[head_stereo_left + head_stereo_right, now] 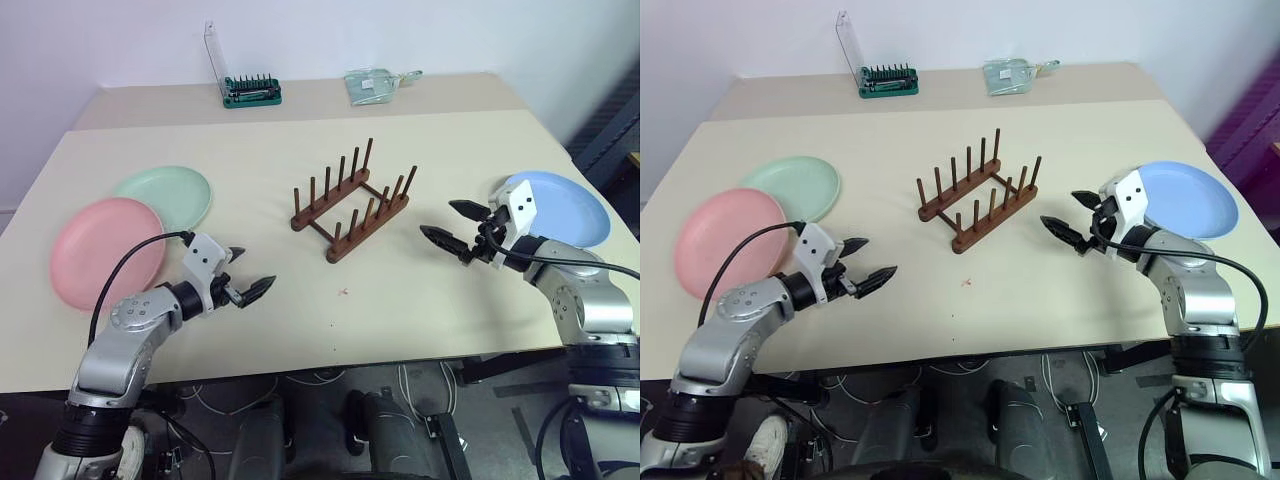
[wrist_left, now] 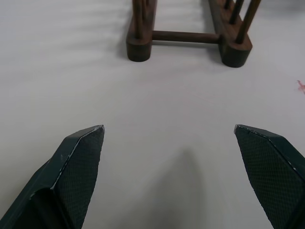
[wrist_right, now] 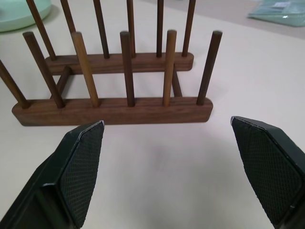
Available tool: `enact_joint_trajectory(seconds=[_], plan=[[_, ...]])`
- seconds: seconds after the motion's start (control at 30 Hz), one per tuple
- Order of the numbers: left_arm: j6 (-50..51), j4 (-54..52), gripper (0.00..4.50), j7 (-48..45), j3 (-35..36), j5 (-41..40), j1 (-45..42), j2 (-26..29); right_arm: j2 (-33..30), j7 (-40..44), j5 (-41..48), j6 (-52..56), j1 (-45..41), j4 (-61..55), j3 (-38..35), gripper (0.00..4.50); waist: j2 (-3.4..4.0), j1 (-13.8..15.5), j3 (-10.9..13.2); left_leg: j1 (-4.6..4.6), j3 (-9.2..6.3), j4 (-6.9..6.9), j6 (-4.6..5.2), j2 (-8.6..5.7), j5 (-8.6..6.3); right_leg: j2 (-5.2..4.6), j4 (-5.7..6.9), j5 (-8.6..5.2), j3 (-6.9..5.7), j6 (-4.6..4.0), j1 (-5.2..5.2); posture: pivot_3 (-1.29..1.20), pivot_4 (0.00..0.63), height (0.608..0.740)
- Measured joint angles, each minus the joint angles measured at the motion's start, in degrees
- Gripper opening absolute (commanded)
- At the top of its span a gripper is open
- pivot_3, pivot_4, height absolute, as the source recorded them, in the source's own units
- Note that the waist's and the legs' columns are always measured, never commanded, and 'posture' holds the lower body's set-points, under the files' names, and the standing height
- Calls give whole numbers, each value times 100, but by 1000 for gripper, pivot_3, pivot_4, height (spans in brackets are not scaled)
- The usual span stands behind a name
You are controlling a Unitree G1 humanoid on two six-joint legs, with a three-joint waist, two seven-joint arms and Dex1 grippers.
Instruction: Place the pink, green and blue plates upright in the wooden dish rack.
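Observation:
The wooden dish rack (image 1: 351, 205) stands empty in the middle of the table, its pegs upright. On the left the pink plate (image 1: 105, 250) lies flat, partly overlapping the green plate (image 1: 165, 195) behind it. At the right the blue plate (image 1: 560, 207) lies flat. My left gripper (image 1: 248, 271) hovers open over bare table, right of the pink plate, pointing toward the rack (image 2: 188, 36). Just left of the blue plate, my right gripper (image 1: 452, 224) is open too and faces the rack (image 3: 114, 107). Nothing sits between either pair of fingers.
A green screwdriver-bit holder (image 1: 250, 92) with a raised clear lid and a clear plastic bag (image 1: 375, 84) lie on the second table at the back. A small pink speck (image 1: 343, 292) marks the table (image 1: 300, 330) in front of the rack.

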Motion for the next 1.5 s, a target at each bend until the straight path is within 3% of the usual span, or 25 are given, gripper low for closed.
enact_joint_trajectory(seconds=[0.43,0.53,0.67,1.0,1.1,1.27,1.3,1.5], plan=[[151,-127,4500,1,-412,21,-160,-98,219,-183,-160,-22,-8,-29,190,4345,0,23,0,0,0,1,0,-2,0,-1,0,0,0,1,2,0,150,730],[131,-77,4500,-68,-922,129,-384,-389,308,-264,-169,-36,1,-56,204,4345,-1,92,-1,0,3,3,1,-4,0,0,0,1,1,1,2,0,150,730],[-25,907,4500,76,-1613,596,-1066,-1099,382,-420,-172,-52,150,-264,204,4345,-1,165,-1,-2,7,11,2,-12,2,3,3,2,-1,2,8,0,150,730],[-828,2784,4500,702,-1894,1376,-2237,-2339,347,-644,-109,60,717,-733,-68,4345,-1,131,-3,0,-2,15,3,-13,2,2,4,12,-1,20,11,0,150,730],[-1101,3158,3661,692,-1891,1433,-2378,-2529,329,-691,-116,60,819,-819,-72,4401,-1,130,-4,0,-5,14,3,-13,2,3,4,12,-2,20,12,0,150,730],[-1363,3418,1079,534,-1884,1508,-2477,-2572,326,-787,-117,74,913,-948,-69,4401,-1,134,-4,0,-7,14,3,-11,2,2,4,12,-2,19,12,0,150,730],[-1435,3431,731,508,-1883,1537,-2487,-2566,320,-792,-119,74,944,-952,-69,4401,-2,141,-3,0,-8,15,3,-11,2,1,4,11,-2,19,12,0,150,730],[-1903,3590,742,64,-1961,1681,-2507,-2322,235,-780,-182,61,1072,-970,-66,4401,-1,119,-4,0,-7,14,3,-11,1,2,3,10,-2,17,10,0,150,730]])
